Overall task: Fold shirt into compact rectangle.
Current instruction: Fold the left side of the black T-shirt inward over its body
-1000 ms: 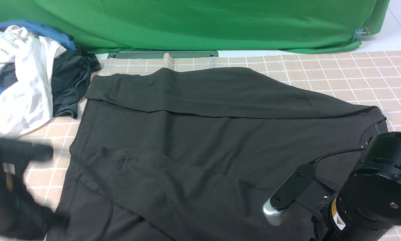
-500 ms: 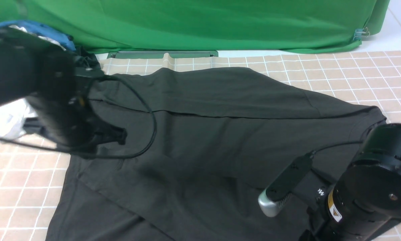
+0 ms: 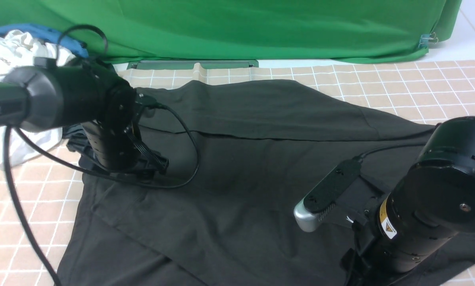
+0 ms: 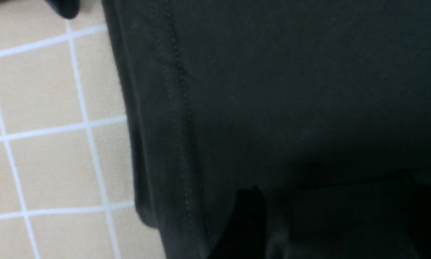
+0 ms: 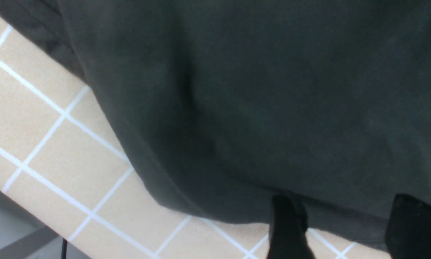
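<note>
We're seeing a green cloth backdrop [image 3: 237,28] hanging across the far side, a clip [image 3: 427,39] pinching its right corner. A tan, white-gridded table covering [image 3: 400,83] is lying in front, with white floor [image 3: 473,35] showing far right.

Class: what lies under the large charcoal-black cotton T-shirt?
A beige mat with white grid lines shows around the charcoal-black T-shirt; whatever lies beneath its middle is covered.

Front camera looks forward over the tabletop [image 3: 420,79]; both wrist cameras face down, close above the shirt [image 3: 261,159] all share.
</note>
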Action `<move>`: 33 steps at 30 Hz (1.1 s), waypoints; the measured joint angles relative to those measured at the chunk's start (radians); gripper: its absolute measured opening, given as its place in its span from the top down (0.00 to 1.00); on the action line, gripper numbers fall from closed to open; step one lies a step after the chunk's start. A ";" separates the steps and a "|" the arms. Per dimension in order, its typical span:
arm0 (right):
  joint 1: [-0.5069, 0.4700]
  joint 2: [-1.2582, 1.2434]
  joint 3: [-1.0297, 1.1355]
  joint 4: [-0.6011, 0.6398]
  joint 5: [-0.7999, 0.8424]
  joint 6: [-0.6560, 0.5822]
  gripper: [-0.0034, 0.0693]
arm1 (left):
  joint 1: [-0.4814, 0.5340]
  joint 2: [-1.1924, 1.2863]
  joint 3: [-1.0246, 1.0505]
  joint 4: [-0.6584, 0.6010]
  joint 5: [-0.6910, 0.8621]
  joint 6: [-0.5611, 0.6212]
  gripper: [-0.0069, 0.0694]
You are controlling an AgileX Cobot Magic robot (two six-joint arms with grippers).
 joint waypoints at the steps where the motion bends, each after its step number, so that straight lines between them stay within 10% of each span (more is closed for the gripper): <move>1: 0.000 0.000 -0.002 -0.001 0.000 0.000 0.39 | 0.000 0.007 0.000 -0.006 -0.004 0.000 0.15; 5: 0.000 0.000 -0.002 -0.001 0.002 0.000 0.39 | 0.000 0.023 -0.005 -0.031 -0.014 0.000 0.25; 12: 0.000 0.000 -0.002 -0.003 0.002 0.000 0.39 | -0.005 0.025 -0.024 -0.069 -0.002 0.041 0.83; 33: 0.000 0.000 -0.003 -0.147 0.006 0.086 0.39 | 0.026 -0.089 -0.096 0.165 -0.112 -0.050 0.88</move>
